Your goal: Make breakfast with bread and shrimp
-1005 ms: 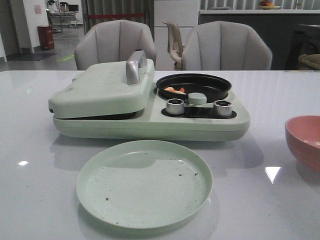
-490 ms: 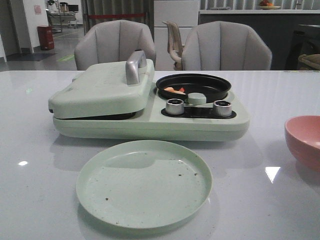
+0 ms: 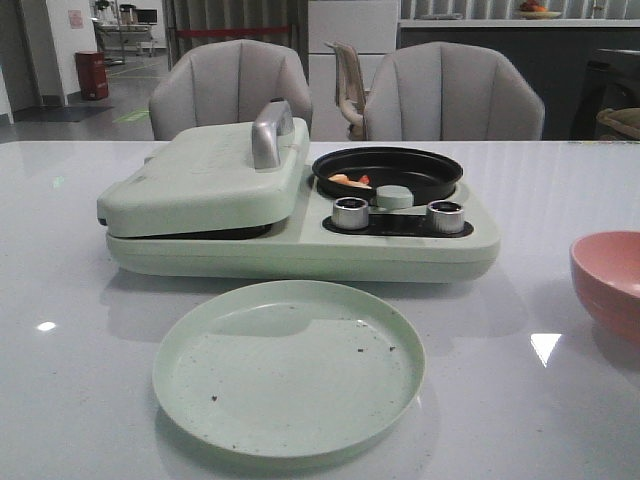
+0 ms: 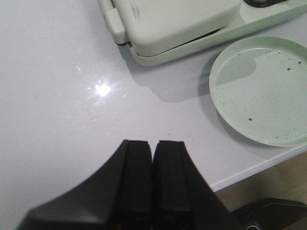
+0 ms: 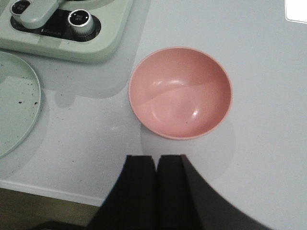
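Small orange-pink shrimp [image 3: 349, 181] pieces lie in the black round pan [image 3: 388, 171] on the right half of the pale green breakfast maker [image 3: 300, 235]. Its left lid [image 3: 205, 180] is closed, with the silver handle [image 3: 270, 133] on top. The bread is hidden. A pale green plate [image 3: 289, 366], bare but for dark crumbs, lies in front of the maker. My left gripper [image 4: 153, 143] is shut with nothing in it, over the table left of the plate [image 4: 261, 91]. My right gripper [image 5: 157, 158] is shut and empty, just short of the pink bowl [image 5: 180, 92].
The pink bowl [image 3: 609, 283] stands to the right of the plate. Two silver knobs [image 3: 351, 212] sit on the maker's front panel. Two grey chairs [image 3: 453, 93] stand behind the table. The table's near edge [image 4: 249, 171] runs close under both grippers.
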Action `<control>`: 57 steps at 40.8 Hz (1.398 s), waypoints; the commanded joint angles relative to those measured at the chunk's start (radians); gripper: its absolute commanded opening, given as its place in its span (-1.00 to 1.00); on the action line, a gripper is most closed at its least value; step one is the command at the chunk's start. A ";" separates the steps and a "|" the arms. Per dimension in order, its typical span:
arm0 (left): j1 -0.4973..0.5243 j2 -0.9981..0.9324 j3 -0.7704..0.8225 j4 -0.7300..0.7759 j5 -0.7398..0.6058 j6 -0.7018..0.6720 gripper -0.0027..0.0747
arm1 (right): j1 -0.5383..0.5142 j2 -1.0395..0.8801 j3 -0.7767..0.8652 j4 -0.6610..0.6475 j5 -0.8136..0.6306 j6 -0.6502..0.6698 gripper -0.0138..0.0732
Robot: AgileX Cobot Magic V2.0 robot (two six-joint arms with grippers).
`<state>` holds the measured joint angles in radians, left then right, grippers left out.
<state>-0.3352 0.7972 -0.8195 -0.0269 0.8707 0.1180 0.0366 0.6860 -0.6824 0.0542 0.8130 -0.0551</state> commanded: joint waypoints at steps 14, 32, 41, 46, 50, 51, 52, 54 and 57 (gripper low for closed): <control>0.032 -0.071 -0.004 0.007 -0.110 -0.008 -0.67 | 0.000 -0.002 -0.029 -0.005 -0.058 -0.008 -0.60; 0.265 -0.584 0.568 -0.028 -0.691 -0.008 -0.67 | 0.000 -0.002 -0.029 -0.005 -0.058 -0.008 -0.60; 0.292 -0.738 0.755 -0.070 -0.838 -0.008 -0.67 | 0.000 -0.002 -0.029 -0.005 -0.058 -0.008 -0.60; 0.291 -0.783 0.803 -0.096 -0.894 -0.008 -0.67 | 0.000 -0.002 -0.029 -0.005 -0.058 -0.008 -0.60; 0.291 -0.825 0.828 -0.116 -0.937 -0.008 -0.67 | 0.000 -0.002 -0.029 -0.005 -0.058 -0.008 -0.60; 0.291 -0.825 0.828 -0.116 -0.931 -0.008 -0.67 | 0.000 -0.002 -0.029 -0.005 -0.058 -0.008 -0.60; 0.291 -0.825 0.828 -0.116 -0.937 -0.008 -0.67 | 0.000 -0.002 -0.029 -0.005 -0.058 -0.008 -0.60; 0.291 -0.825 0.828 -0.116 -0.942 -0.008 -0.67 | 0.000 -0.002 -0.029 -0.005 -0.057 -0.008 -0.60; 0.291 -0.825 0.828 -0.116 -0.942 -0.008 -0.67 | 0.000 -0.002 -0.029 -0.005 -0.057 -0.008 -0.60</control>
<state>-0.0457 -0.0034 0.0009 -0.1325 0.0280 0.1180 0.0366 0.6860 -0.6824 0.0542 0.8151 -0.0551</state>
